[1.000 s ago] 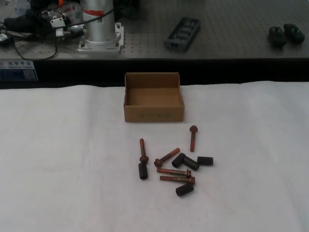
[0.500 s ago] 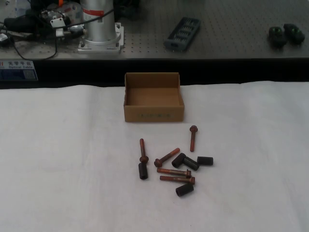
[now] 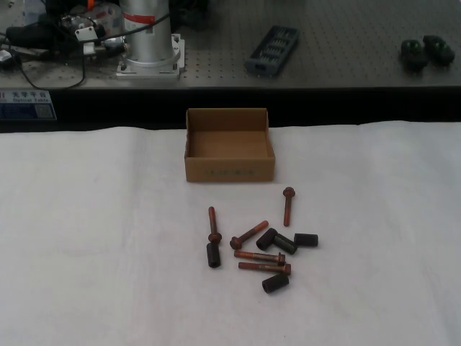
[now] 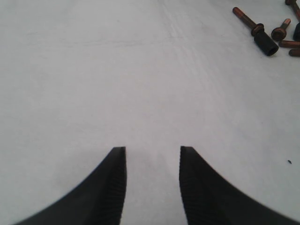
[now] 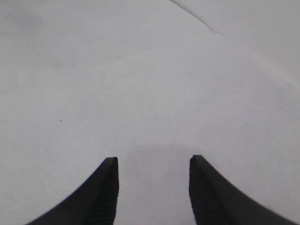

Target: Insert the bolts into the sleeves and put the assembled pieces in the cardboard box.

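Note:
Several reddish bolts point(image 3: 259, 256) and short black sleeves point(image 3: 275, 282) lie scattered on the white cloth in the middle of the bench. One bolt point(image 3: 288, 205) lies apart, nearer the open cardboard box point(image 3: 229, 171), which holds nothing. One bolt point(image 4: 247, 19) and a sleeve point(image 4: 266, 45) lie end to end in the left wrist view, far from my left gripper point(image 4: 153, 154). That gripper is open over bare cloth. My right gripper point(image 5: 153, 164) is open too, with only white cloth between its fingers.
Behind the cloth runs a dark perforated bench with a metal post base point(image 3: 148, 43), cables, a dark tray point(image 3: 272, 47) and two dark round parts point(image 3: 426, 50). White cloth point(image 3: 86, 238) spreads wide to both sides of the pile.

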Controlling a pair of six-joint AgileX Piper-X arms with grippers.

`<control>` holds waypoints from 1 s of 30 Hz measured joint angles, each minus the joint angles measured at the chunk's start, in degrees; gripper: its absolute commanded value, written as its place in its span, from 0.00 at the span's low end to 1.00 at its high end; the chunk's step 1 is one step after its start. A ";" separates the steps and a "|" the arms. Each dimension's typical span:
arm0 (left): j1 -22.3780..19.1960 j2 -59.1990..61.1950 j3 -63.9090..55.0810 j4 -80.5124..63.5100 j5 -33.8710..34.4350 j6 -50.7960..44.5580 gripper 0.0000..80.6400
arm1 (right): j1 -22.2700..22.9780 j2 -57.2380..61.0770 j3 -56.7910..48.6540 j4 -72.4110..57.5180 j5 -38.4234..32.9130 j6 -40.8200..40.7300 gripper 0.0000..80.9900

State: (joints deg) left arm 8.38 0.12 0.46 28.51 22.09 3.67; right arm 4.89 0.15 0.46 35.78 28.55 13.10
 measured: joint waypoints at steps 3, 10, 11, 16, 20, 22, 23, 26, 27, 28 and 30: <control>0.00 0.00 0.00 0.00 0.00 0.00 0.35 | 0.00 0.00 0.00 0.00 0.00 0.00 0.44; 0.00 0.00 0.00 0.00 0.00 0.00 0.35 | 0.00 0.00 0.00 0.00 0.00 0.00 0.44; 0.00 0.00 0.00 0.00 0.00 0.00 0.35 | 0.00 0.00 0.00 0.00 0.00 0.00 0.44; 0.00 0.00 0.00 0.00 0.00 0.00 0.35 | 0.00 0.00 0.00 0.00 0.00 0.00 0.44; 0.00 0.00 0.00 0.00 0.00 0.00 0.35 | 0.00 0.00 0.00 0.00 0.00 0.00 0.44; 0.00 0.00 0.00 0.00 0.51 0.00 0.35 | 0.00 0.00 0.00 0.00 0.00 0.00 0.44; 0.00 0.00 0.00 0.00 1.56 -0.72 0.35 | 0.00 0.00 0.00 0.00 0.00 0.00 0.44; 0.00 -0.12 0.00 -0.21 13.67 -11.74 0.35 | 0.00 0.00 0.00 -1.00 0.00 0.90 0.44; 0.00 -0.12 0.00 -0.33 13.67 -12.18 0.35 | 0.00 0.00 0.00 -1.12 0.00 0.90 0.44; 0.00 -0.12 0.00 -0.46 14.73 -14.62 0.35 | 0.00 0.00 0.00 -1.54 0.00 1.70 0.44; 0.05 -0.12 0.19 -1.80 15.64 -21.79 0.35 | 0.00 0.00 0.00 -2.32 -0.37 4.67 0.44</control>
State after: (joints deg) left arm 8.42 0.00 0.66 26.72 37.73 -18.12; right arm 4.89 0.15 0.46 33.46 28.18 17.77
